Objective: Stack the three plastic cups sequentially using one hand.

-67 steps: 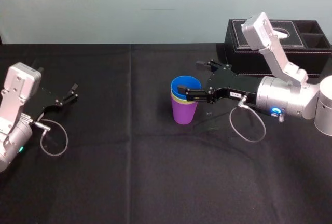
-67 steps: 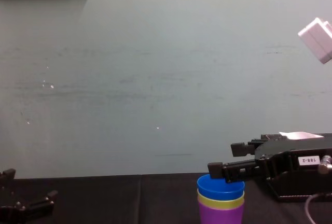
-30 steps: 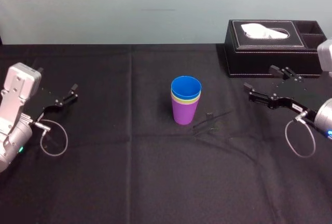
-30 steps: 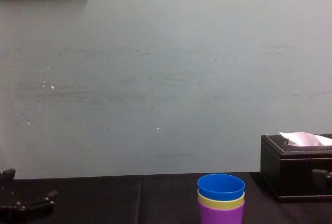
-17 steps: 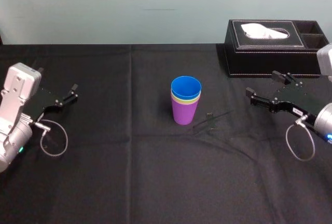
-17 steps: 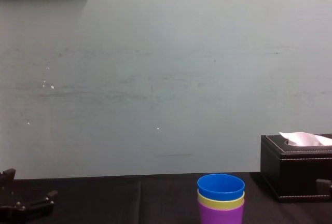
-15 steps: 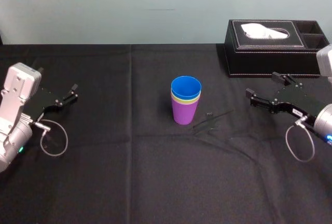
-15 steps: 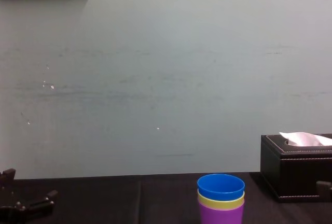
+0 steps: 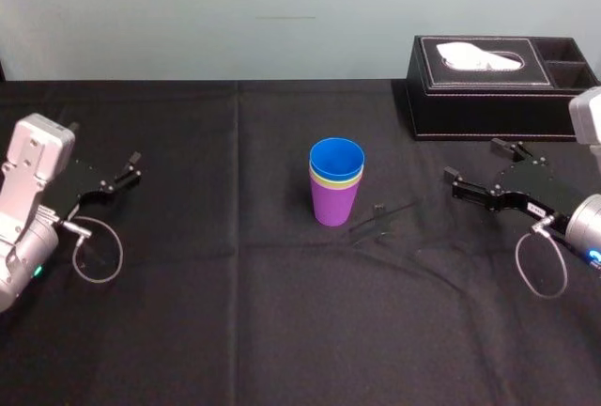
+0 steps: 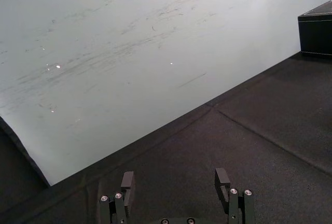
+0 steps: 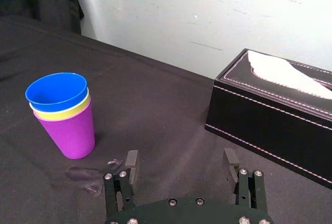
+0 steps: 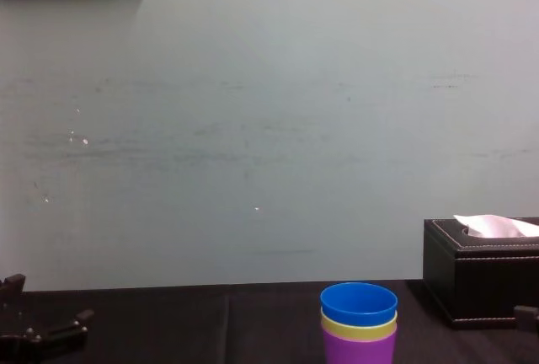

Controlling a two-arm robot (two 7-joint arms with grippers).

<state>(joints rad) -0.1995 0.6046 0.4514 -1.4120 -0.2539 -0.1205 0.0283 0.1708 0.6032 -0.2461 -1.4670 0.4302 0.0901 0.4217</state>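
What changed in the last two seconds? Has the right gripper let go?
Yes. The right gripper released the blue cup and drew back to the robot's right; it is now open, in front of the tissue box. The blue cup stays nested in the yellow-green cup and purple cup, unmoved. The left gripper stays parked at the left, open.

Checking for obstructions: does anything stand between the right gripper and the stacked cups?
Nothing visible does. The right gripper, open, sits to the right of the cups, with only bare black cloth between them. The tissue box stands farther back, off that line. The left gripper is parked far left.
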